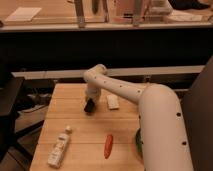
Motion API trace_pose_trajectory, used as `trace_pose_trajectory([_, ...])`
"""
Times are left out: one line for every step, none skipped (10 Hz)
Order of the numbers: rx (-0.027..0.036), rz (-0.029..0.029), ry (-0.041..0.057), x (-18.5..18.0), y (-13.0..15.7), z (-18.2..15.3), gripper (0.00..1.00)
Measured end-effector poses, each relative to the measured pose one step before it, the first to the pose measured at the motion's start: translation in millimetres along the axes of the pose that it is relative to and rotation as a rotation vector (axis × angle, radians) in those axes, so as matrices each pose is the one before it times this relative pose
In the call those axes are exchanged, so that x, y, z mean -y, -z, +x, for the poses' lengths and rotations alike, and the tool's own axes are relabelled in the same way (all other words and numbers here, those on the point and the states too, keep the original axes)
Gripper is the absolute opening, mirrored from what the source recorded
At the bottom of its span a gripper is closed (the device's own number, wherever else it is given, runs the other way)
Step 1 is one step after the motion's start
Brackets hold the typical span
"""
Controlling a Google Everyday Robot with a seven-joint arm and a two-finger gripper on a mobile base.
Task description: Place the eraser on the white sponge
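My gripper (90,106) hangs low over the wooden table (75,125), at the end of the white arm that reaches in from the right. A small black block, the eraser (90,107), shows at its tip, just above or on the table; I cannot separate it from the gripper. The white sponge (113,102) lies flat on the table just to the right of the gripper, a short gap away. Nothing lies on the sponge.
An orange carrot (108,145) lies near the table's front. A white capped bottle (59,147) lies at the front left. Something green (137,142) peeks from under the arm at the right. A dark shelf and a counter run along the back.
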Motion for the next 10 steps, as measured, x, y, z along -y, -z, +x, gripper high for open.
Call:
trace_pose_trajectory([-0.00181, 0.00364, -0.0093, -8.82, 4.79, 4.48, 0.0])
trace_pose_trajectory([-0.00067, 0.0026, -0.00953, -9.36, 4.85, 4.06, 0.0])
trace_pose_trajectory([-0.0003, 0.00273, -0.00813, -8.61, 4.85, 3.88, 0.0])
trace_pose_trajectory([-0.00015, 0.00434, -0.01216, -7.69, 5.59, 3.54, 0.0])
trace_pose_trajectory([-0.00014, 0.00243, -0.00472, -1.13, 2.61, 1.02, 0.0])
trace_pose_trajectory([0.00147, 0.00118, -0.00931, -4.41, 2.93, 1.74, 0.0])
trace_pose_trajectory([-0.00314, 0.00134, -0.01156, -11.85, 6.48, 6.47, 0.0])
trace_pose_trajectory([-0.00107, 0.00145, -0.01046, -11.89, 3.92, 5.98, 0.0])
trace_pose_trajectory([-0.00121, 0.00227, -0.01196, -10.99, 3.72, 5.33, 0.0])
trace_pose_trajectory([-0.00102, 0.00053, -0.00787, -8.24, 2.64, 3.68, 0.0])
